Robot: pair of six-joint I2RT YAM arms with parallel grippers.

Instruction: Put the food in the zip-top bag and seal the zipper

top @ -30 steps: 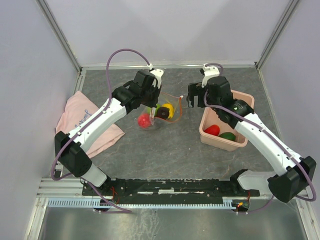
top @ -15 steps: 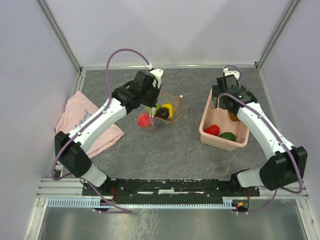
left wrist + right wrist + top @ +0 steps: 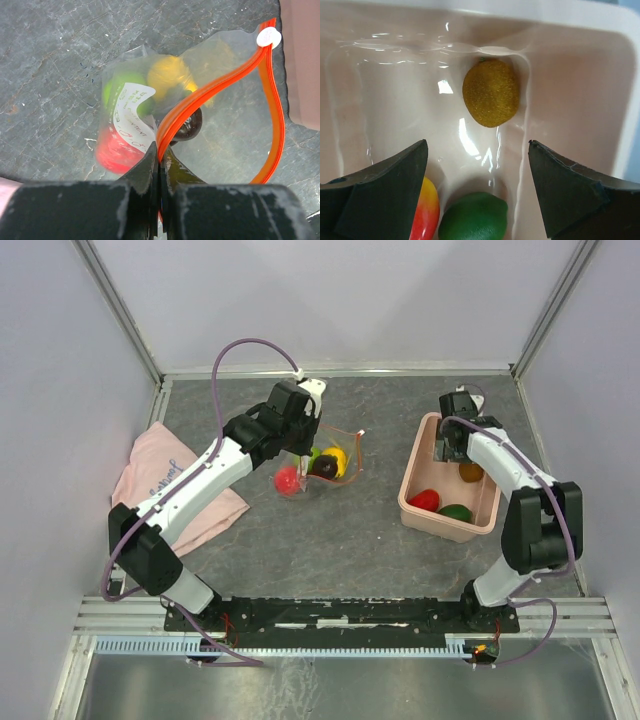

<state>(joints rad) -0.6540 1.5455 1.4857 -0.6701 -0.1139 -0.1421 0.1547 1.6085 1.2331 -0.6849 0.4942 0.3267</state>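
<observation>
The clear zip-top bag (image 3: 330, 462) lies mid-table; through it I see red (image 3: 112, 150), green (image 3: 120, 87), yellow (image 3: 170, 75) and dark purple (image 3: 192, 125) food. My left gripper (image 3: 300, 457) is shut on the near end of the orange zipper (image 3: 220, 90), which gapes open toward its white end piece (image 3: 268, 37). My right gripper (image 3: 446, 447) hangs open and empty over the pink bin (image 3: 412, 502). In the right wrist view the open gripper (image 3: 476, 144) is above a brownish-yellow fruit (image 3: 491, 92), a green one (image 3: 472, 217) and a red-yellow one (image 3: 425, 210).
A pink cloth (image 3: 165, 480) lies at the table's left edge under the left arm. The bin's wall (image 3: 625, 100) stands close on the right gripper's right side. Metal frame posts rise at the back corners.
My right arm has swung away from the bag to the right and now points down into the pink bin. The left gripper and the bag have not moved.
</observation>
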